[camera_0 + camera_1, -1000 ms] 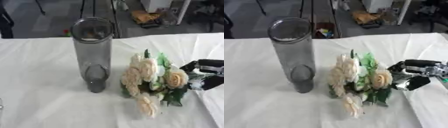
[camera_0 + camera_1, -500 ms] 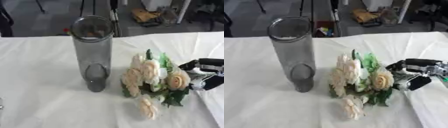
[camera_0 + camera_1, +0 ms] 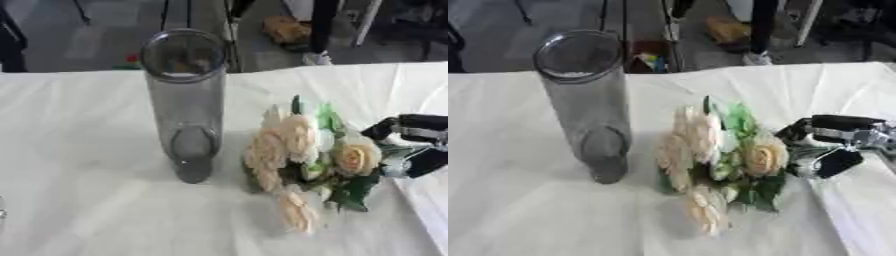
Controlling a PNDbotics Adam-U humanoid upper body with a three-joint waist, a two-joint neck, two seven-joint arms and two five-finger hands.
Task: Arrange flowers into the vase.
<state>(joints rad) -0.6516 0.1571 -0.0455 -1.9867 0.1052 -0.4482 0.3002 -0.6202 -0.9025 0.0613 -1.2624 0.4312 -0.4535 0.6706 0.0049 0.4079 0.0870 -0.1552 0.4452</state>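
Right hand [image 3: 833,145]: I am reaching in from the right edge, with my fingers curling round the stem end of the bunch — the green stems seem to run into my palm, though I cannot see every contact.
Flowers [image 3: 306,155]: a bunch of cream roses with green leaves is lying on its side on the white tablecloth [image 3: 79,190], heads pointing away from my hand, just beside the vase.
Vase [image 3: 185,100]: a tall clear glass cylinder is standing upright left of the flowers, mouth open toward me, nothing in it yet.
Why this hold: I am taking the stems — not the heads — so the blooms stay unsquashed and the bunch can go in stems first.
Left hand: not showing in either view.
Next, I judge: lifting, tipping upright, lowering the stems into the mouth.
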